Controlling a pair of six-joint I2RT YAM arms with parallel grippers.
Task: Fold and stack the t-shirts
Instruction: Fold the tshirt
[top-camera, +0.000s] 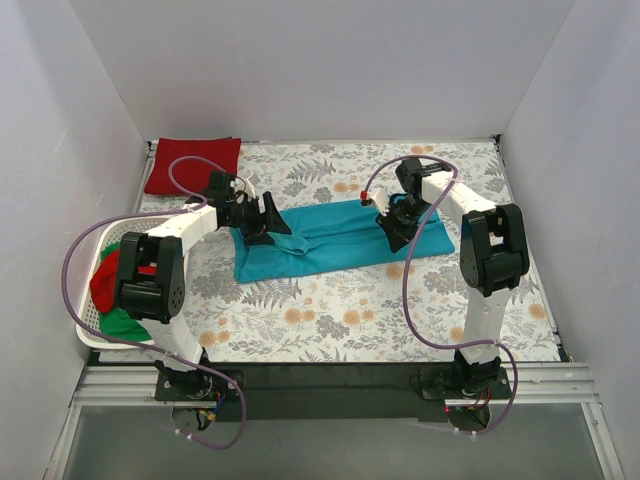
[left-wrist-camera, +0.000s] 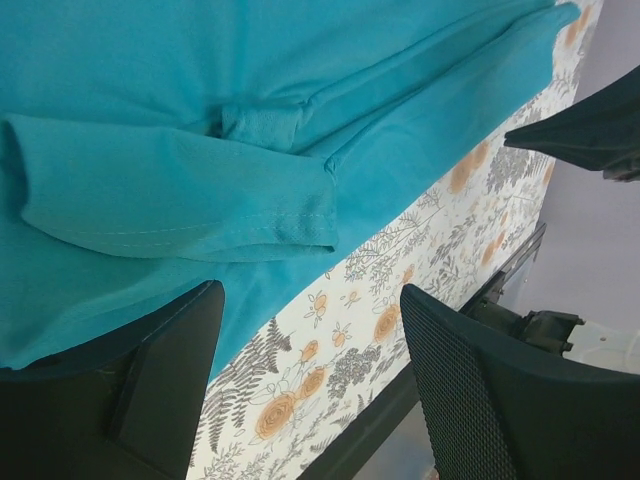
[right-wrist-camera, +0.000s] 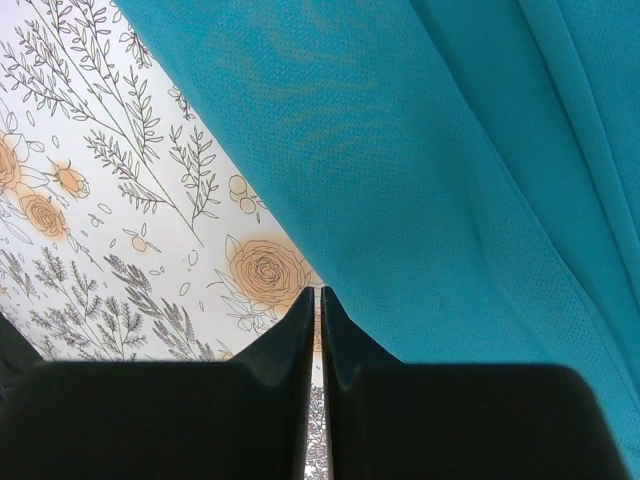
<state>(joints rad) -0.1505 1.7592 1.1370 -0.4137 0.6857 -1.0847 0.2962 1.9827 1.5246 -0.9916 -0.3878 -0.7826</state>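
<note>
A teal t-shirt (top-camera: 340, 240) lies folded into a long strip across the middle of the floral tablecloth (top-camera: 330, 310). My left gripper (top-camera: 268, 225) hovers over its left end, jaws wide open and empty. In the left wrist view (left-wrist-camera: 310, 295) the shirt (left-wrist-camera: 200, 100) and its folded sleeve lie just beyond the fingers. My right gripper (top-camera: 392, 232) is over the shirt's right end. In the right wrist view (right-wrist-camera: 316, 292) its jaws are shut with nothing between them, at the shirt's (right-wrist-camera: 420, 150) front edge. A dark red t-shirt (top-camera: 192, 165) lies folded at the back left.
A white laundry basket (top-camera: 100, 250) stands at the left edge, beside the left arm. It holds a crumpled red t-shirt (top-camera: 105, 285) and a green one (top-camera: 125, 322). White walls close in the table on three sides.
</note>
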